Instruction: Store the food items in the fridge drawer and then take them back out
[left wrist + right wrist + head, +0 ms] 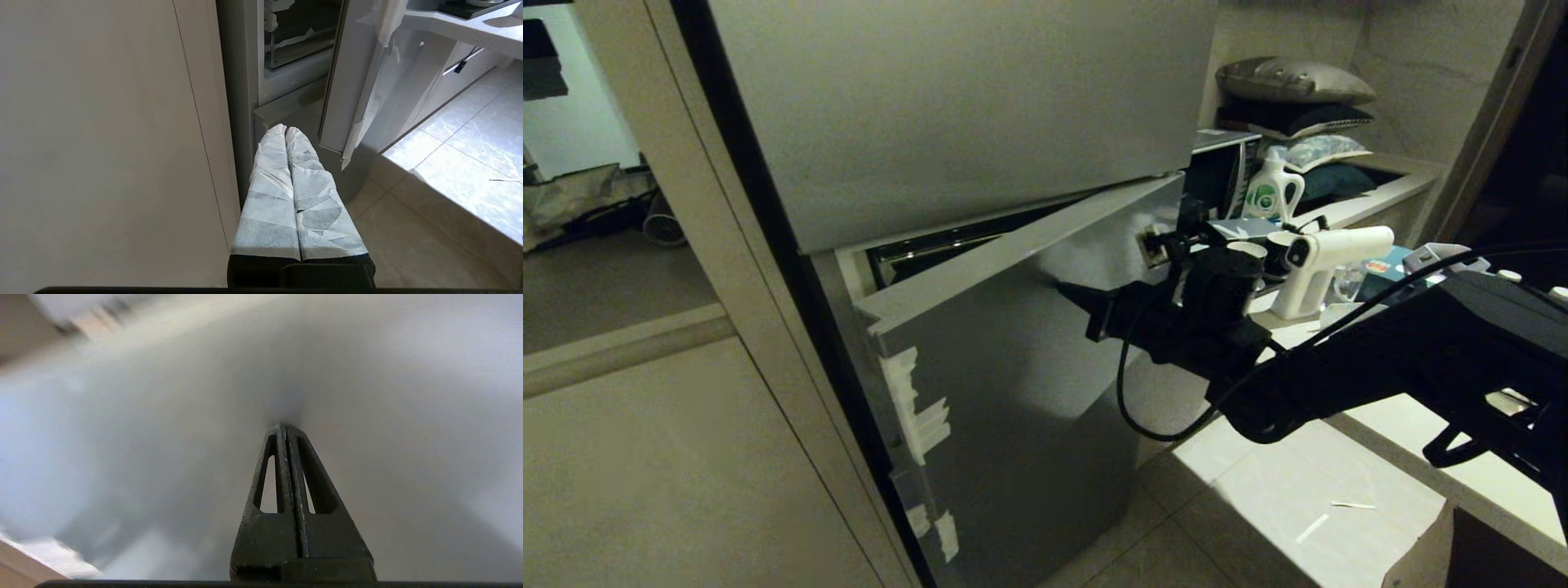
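No food [523, 0] shows anywhere — strike that: none of the tan lumps is in sight at all, and the clear drawer [292, 53] is only glimpsed in the left wrist view, deep inside the fridge past the half-open door, well ahead of the left pincer [285, 130]. I take that pale-edged bin with tape scraps to be the drawer, though the angle is poor.

The lower fridge door [1013, 351] stands ajar, swung out a little from the cabinet, with white tape strips down its free edge. The right pincer [1072, 291] is clenched tight on nothing, its tips pressed against the grey face of that door; its own camera shows the two black fingers [282, 465] meeting right at the blurred steel. With fingers together it works as a blunt pusher, so my guess is it is there to swing the door, not to grasp anything.

The left pincer, wrapped in white paper tape, is also clenched and empty, hanging low beside the cupboard panel [102, 143], idle.

Behind the right arm, a counter [1380, 212] holds a white spray gun [1327, 261] and a detergent bottle [1274, 192].
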Robot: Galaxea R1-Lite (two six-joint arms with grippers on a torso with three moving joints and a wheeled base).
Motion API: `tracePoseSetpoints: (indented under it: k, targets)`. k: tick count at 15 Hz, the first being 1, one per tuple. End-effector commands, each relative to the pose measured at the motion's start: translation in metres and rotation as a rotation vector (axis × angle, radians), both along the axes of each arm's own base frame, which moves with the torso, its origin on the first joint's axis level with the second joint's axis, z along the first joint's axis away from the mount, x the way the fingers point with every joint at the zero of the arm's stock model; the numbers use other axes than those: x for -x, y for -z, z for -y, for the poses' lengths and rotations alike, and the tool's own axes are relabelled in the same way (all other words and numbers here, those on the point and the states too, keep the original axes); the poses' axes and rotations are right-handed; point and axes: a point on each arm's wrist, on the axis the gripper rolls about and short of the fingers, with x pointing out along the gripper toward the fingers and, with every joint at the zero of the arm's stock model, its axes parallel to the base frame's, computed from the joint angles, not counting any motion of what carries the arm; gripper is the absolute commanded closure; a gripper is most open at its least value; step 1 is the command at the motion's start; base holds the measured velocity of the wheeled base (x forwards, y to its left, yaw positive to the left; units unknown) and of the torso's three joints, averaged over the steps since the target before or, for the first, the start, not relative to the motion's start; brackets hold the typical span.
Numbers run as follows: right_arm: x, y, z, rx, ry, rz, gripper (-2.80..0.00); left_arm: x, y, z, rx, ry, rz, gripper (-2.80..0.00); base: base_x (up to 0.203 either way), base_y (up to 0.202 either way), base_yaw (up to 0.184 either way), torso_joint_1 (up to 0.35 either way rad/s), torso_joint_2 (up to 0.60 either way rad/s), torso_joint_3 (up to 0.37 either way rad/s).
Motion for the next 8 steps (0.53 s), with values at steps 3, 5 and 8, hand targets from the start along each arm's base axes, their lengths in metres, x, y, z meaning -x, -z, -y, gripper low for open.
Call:
tracePoseSetpoints:
  k: [3, 5, 8]
  targets:
    - [-0.018, 0.005, -0.021, -0.03, -0.017, 0.048, 0.0, 0.0, 0.0, 0.0, 0.001, 0.0, 0.0, 0.0, 0.0, 0.0, 0.0, 0.0, 0.0, 0.0]
    - [-0.025, 0.005, -0.032, -0.047, -0.024, 0.073, 0.0, 0.0, 0.0, 0.0, 0.001, 0.0, -0.001, 0.0, 0.0, 0.0, 0.0, 0.0, 0.0, 0.0]
    - [-0.038, 0.014, -0.044, -0.065, 0.001, 0.097, 0.0, 0.0, 0.0, 0.0, 0.007, 0.0, 0.002, 0.0, 0.0, 0.0, 0.0, 0.0, 0.0, 0.0]
